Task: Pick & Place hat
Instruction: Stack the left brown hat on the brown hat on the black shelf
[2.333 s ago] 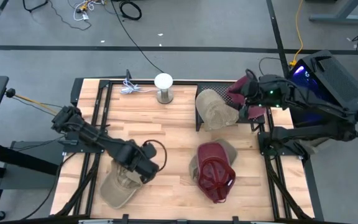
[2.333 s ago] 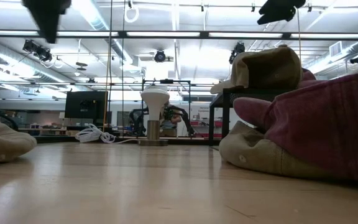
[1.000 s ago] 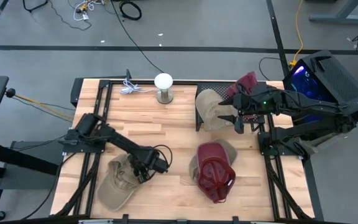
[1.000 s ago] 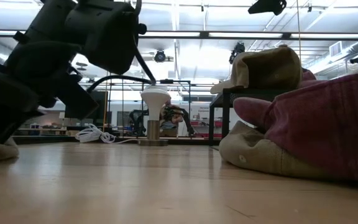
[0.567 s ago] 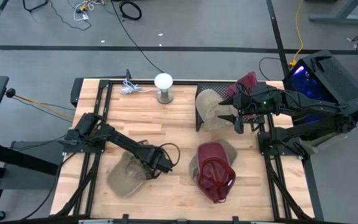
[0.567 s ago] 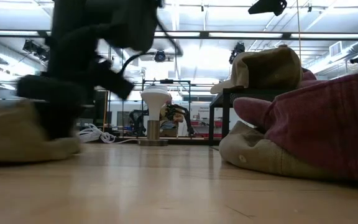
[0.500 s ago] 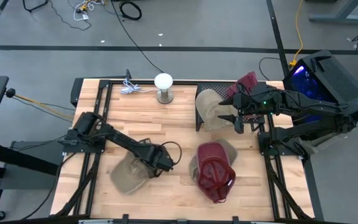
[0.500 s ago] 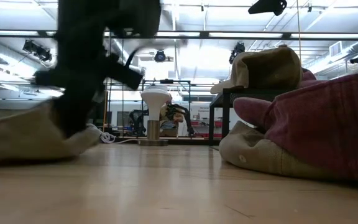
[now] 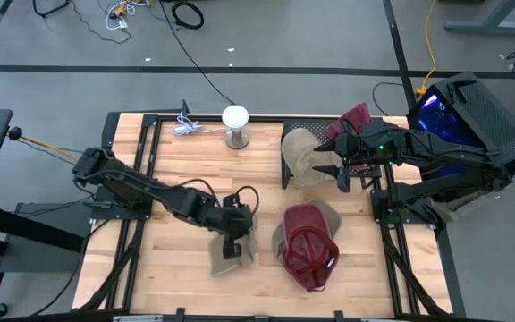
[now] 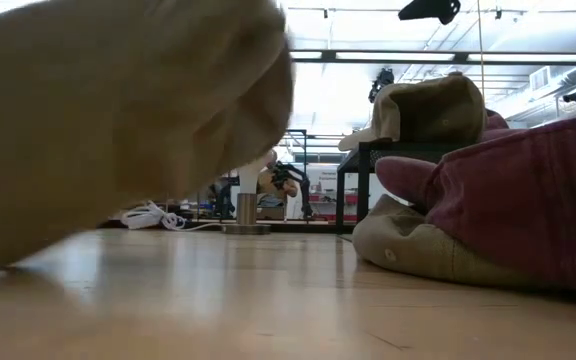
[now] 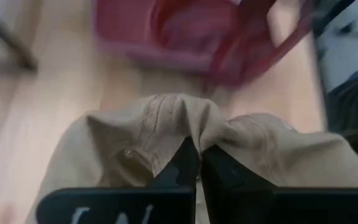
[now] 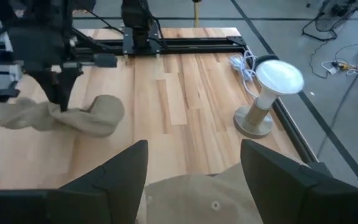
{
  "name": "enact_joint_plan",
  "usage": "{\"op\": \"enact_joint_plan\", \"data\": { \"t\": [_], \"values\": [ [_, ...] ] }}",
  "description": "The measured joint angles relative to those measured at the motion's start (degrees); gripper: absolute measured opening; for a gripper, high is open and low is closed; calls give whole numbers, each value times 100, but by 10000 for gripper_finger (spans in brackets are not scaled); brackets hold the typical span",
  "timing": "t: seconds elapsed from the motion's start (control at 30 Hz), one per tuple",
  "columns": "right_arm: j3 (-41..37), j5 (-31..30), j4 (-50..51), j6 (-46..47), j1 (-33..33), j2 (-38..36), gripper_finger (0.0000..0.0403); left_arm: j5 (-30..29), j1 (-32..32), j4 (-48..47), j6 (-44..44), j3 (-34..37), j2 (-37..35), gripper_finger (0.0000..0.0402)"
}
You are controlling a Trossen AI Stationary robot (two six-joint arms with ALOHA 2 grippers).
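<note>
A tan corduroy hat (image 9: 231, 257) hangs crumpled under my left gripper (image 9: 232, 240) at the table's near middle, just left of a red hat (image 9: 311, 246). That tan hat fills the low view's left (image 10: 118, 110) and shows in the right wrist view (image 12: 79, 118). The red hat lies upside down on another tan hat (image 9: 331, 215). My right gripper (image 9: 333, 166) stands open over a further tan hat (image 9: 304, 154), which rests on a black rack at the far right; its fingers (image 12: 129, 177) stand wide apart above that hat (image 12: 210, 202). My left gripper (image 11: 197, 167) is shut on a raised fold of the tan hat's crown (image 11: 185, 118), pinched between the two fingers from above, pointing down. The hat (image 12: 79, 118) hangs bunched below the fingers. Whether its underside touches the table I cannot tell.
A maroon hat (image 9: 356, 116) lies on the rack's far right side. A white round lamp-like stand (image 9: 235, 125) and a coiled white cable (image 9: 186, 128) sit at the far edge. Bare wood lies left of the left gripper (image 9: 168, 259).
My left gripper has shut on the tan hat at the near left and swept toward the table's right, bringing the bunched hat from the near-left area to just beside the red hat. In the low view the hat has come close and now fills the left side.
</note>
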State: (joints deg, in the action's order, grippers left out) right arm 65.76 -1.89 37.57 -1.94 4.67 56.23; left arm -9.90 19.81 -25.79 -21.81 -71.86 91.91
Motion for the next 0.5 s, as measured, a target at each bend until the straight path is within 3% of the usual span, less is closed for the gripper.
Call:
{"op": "enact_joint_plan", "data": {
  "t": [0.3, 0.5],
  "values": [
    [-4, 1028, -412, -224, 0, 192, 258, 83, -11, 1382, 933, -4, -335, 6],
    [-2, 2070, -881, -773, -102, 243, 258, 220, 6, 2065, 1096, -4, -561, 6]
  ]
}}
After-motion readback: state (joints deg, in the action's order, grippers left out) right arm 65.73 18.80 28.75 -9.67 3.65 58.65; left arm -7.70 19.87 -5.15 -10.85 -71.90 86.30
